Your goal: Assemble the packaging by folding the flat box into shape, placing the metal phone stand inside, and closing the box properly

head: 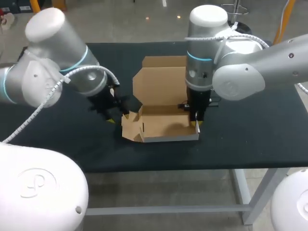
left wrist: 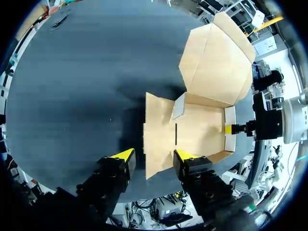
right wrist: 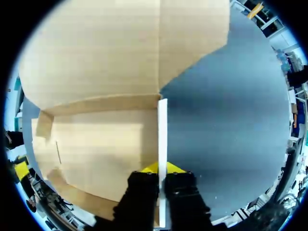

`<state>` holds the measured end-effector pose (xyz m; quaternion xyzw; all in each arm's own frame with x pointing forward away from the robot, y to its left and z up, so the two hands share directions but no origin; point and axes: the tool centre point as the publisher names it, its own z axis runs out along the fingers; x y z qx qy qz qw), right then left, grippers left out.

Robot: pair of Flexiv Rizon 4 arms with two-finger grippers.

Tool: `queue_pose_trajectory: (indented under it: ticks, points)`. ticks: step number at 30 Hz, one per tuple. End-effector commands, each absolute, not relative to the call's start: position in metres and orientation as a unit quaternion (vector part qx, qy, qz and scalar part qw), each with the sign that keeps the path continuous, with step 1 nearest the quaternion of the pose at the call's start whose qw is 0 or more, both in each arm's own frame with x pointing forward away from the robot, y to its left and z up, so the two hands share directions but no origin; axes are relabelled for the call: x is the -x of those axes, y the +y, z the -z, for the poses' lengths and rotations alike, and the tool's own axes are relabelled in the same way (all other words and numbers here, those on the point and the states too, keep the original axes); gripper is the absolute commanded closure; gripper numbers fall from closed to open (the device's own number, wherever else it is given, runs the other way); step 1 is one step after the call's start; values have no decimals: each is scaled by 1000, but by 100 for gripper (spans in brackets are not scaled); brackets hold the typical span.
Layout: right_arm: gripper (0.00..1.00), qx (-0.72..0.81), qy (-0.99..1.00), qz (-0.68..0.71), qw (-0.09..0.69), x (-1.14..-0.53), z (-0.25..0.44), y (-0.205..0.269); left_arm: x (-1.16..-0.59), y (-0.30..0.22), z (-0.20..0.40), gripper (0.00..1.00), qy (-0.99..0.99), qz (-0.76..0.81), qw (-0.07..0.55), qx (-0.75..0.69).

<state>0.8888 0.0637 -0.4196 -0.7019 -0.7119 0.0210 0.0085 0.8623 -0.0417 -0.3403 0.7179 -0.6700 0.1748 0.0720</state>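
The box sits near the middle of the counter, only partly formed. Its base and low walls are up, the lid lies open toward the far edge, and the left side flap splays outward. The right hand is clamped on the right wall, one finger on each side. The left hand hangs just by the splayed flap, fingers apart, gripping nothing. By my judgement, squaring the left side, loading and closing all remain. The metal phone stand shows in no view, and the right hand hides the box's corner beneath it.
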Motion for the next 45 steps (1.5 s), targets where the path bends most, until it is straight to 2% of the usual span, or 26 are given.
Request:
queue_pose_trajectory:
  ticks: [1, 4, 6, 8, 10, 11, 45]
  points:
    - [100, 702, -712, -23, 9, -890, 419, 65, -857, -20, 347, 39, -660, -243, 127, -699]
    - [100, 702, -712, -23, 9, -890, 419, 65, -856, -11, 352, 45, -656, -257, 139, -696]
    - [100, 702, -712, -23, 9, -890, 419, 65, -856, -7, 356, 59, -654, -266, 145, -693]
    - [100, 702, -712, -23, 9, -890, 419, 65, -856, -3, 359, 67, -651, -279, 156, -688]
    - [100, 702, -712, -23, 9, -890, 419, 65, -856, -2, 362, 93, -651, -286, 159, -685]
    - [100, 702, -712, -23, 9, -890, 419, 65, -857, -1, 364, 100, -650, -286, 161, -685]
    - [100, 702, -712, -23, 9, -890, 419, 65, -866, -30, 404, 100, -674, -275, 194, -658]
